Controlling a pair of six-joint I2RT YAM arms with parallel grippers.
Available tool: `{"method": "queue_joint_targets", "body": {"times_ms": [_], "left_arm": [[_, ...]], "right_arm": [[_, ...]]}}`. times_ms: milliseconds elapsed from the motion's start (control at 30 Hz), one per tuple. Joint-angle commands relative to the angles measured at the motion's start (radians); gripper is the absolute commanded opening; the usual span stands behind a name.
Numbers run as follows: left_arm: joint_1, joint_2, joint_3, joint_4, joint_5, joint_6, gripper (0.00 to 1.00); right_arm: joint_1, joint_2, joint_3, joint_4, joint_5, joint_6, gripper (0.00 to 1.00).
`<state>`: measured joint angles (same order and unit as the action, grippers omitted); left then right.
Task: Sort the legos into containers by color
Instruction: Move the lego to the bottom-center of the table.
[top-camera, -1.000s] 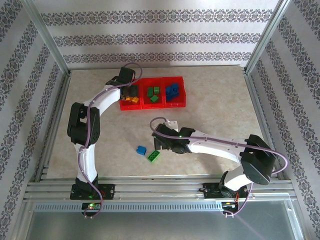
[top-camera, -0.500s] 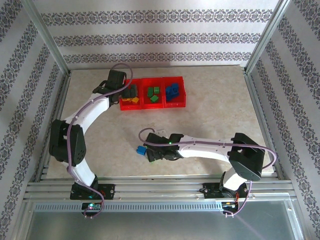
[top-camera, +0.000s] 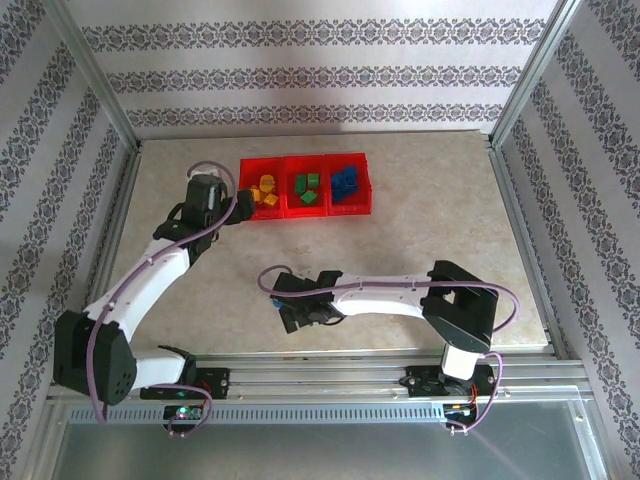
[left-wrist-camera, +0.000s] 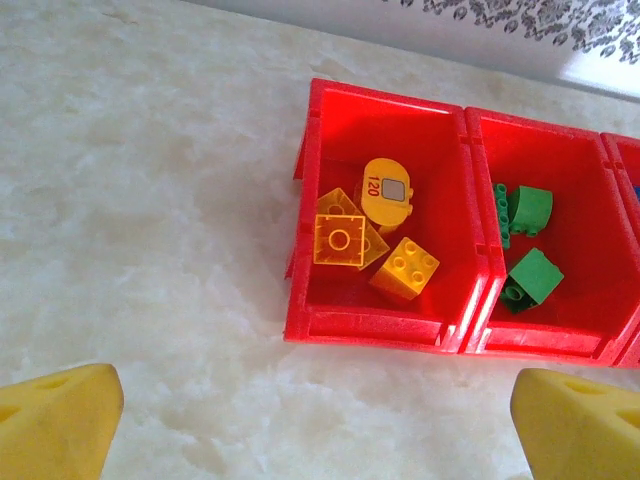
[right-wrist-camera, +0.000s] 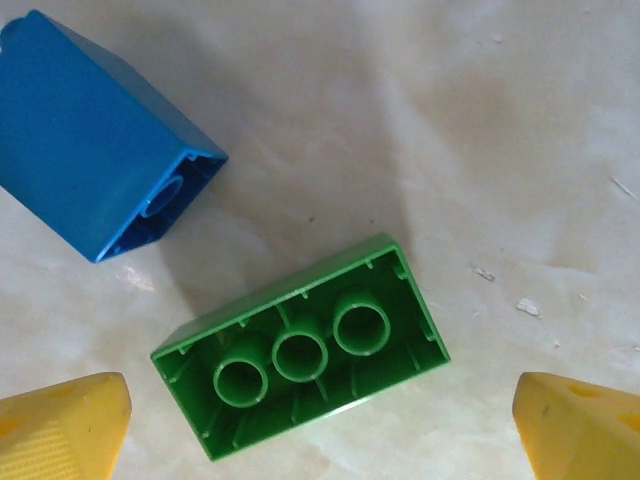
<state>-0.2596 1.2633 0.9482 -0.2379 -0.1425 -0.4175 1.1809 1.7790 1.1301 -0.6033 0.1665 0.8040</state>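
The containers (top-camera: 305, 212) are three joined red bins at the back of the table. The left bin (left-wrist-camera: 370, 330) holds several yellow-orange legos (left-wrist-camera: 405, 268), the middle bin (left-wrist-camera: 540, 340) green legos (left-wrist-camera: 530, 278), and the right one blue legos (top-camera: 345, 182). My left gripper (left-wrist-camera: 320, 430) hangs open and empty over bare table, just in front of the left bin; from above, the left gripper (top-camera: 236, 200) sits at the bins' left end. My right gripper (right-wrist-camera: 320, 430) is open, low over an upside-down green brick (right-wrist-camera: 300, 345), with a blue brick (right-wrist-camera: 95, 150) lying beside it.
The marbled table (top-camera: 430, 220) has free room to the right of the bins. Aluminium rails (top-camera: 520, 230) and patterned walls close it in. From above, the right arm (top-camera: 400, 295) lies across the near middle of the table.
The left gripper has backed out of the yellow bin towards the left and near side, jaws now open. The right gripper has travelled left and down over the two loose bricks.
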Motion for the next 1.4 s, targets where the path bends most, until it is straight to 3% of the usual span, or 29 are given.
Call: {"method": "queue_joint_targets", "body": {"times_ms": [0,500,767,1367], "left_arm": [[0.013,-0.045,-0.038,0.061,-0.041,-0.028,1.00],[0.013,-0.049,-0.066,0.052,-0.045,-0.028,1.00],[0.015,-0.019,-0.053,0.061,-0.012,-0.038,1.00],[0.015,-0.004,-0.051,0.072,-0.003,-0.042,1.00]], "right_arm": [[0.002,0.030,0.044,-0.026,-0.001,-0.017,0.98],[-0.070,0.069,0.020,-0.087,0.008,0.001,0.96],[-0.111,-0.005,-0.054,-0.083,0.006,0.009,0.89],[-0.132,-0.031,-0.024,-0.052,-0.032,0.061,0.76]]}}
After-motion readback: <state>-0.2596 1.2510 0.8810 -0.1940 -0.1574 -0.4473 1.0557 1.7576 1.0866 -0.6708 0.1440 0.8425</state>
